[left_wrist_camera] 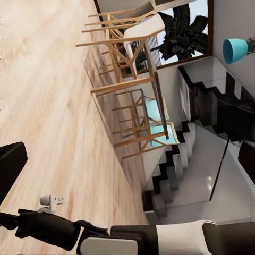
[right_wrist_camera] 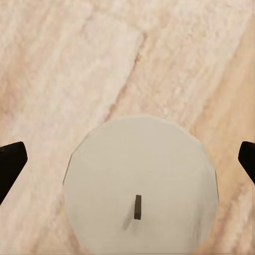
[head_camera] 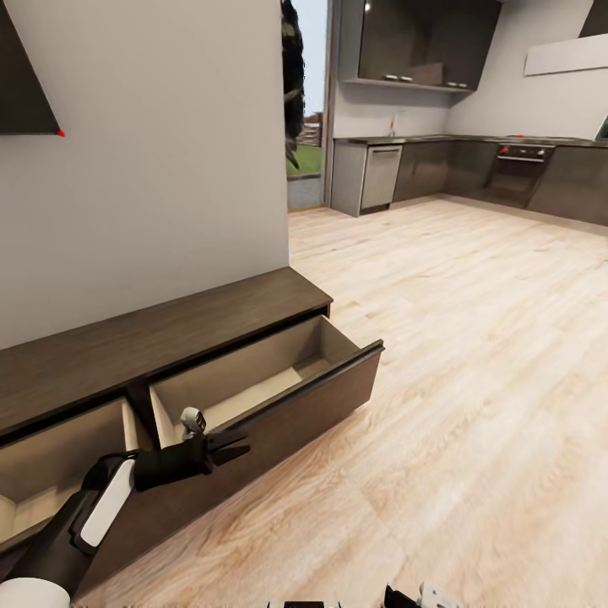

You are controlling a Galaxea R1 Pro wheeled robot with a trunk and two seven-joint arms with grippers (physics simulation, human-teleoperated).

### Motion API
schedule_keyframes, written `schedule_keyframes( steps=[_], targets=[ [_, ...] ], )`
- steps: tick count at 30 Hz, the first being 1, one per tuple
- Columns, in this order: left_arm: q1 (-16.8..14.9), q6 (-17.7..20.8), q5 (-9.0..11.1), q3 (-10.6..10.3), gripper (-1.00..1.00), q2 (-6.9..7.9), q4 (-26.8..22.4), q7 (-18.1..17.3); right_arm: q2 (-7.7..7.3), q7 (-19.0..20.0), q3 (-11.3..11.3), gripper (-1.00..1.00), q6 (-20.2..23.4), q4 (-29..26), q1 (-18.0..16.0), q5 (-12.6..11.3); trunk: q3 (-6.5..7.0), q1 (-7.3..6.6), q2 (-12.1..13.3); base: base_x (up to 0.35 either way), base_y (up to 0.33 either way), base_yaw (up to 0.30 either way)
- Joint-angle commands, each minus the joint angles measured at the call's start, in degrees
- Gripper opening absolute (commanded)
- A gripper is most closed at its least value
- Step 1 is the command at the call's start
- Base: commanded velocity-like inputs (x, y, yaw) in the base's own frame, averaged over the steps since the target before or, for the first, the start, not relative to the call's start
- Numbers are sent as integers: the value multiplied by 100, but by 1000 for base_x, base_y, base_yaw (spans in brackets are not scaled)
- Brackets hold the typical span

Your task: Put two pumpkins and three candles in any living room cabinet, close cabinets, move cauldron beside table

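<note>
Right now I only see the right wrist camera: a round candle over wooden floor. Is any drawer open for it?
Observer: Yes. The cabinet has its right-hand drawer pulled out, and I see nothing inside.
Operator: Only that one?
Observer: No, a second drawer on its left is open too.
Operator: Where's my other hand?
Observer: The left gripper hovers at the right-hand drawer's front, holding nothing.

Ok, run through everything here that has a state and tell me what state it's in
Right cabinet drawer: pulled wide open, empty.
Left cabinet drawer: open, visible part empty.
Candle: upright, between the right end effector's fingertips; contact unclear.
Left end effector: open, beside the right drawer's front.
</note>
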Motion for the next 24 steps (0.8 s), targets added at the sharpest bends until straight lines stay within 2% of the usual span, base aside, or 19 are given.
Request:
schedule_keyframes(
  steps=[1,19,21,24],
  targets=[
    [-3,29,20,-10,100,5,1,-8,0,-35,50,100,-13,-1,-2,-35,-27,1,-3,0,0,0],
    [0,29,29,-13,100,5,-26,-23,2,-50,54,100,-7,-2,-2,17,-426,48,-28,0,0,0],
    [1,29,32,-15,100,6,-43,-98,2,-50,56,100,-9,-3,-2,27,-471,53,-30,0,0,0],
    [2,29,29,-73,100,14,-55,-473,3,-50,58,100,-10,-5,-2,38,-537,60,-34,0,0,0]
  ],
)
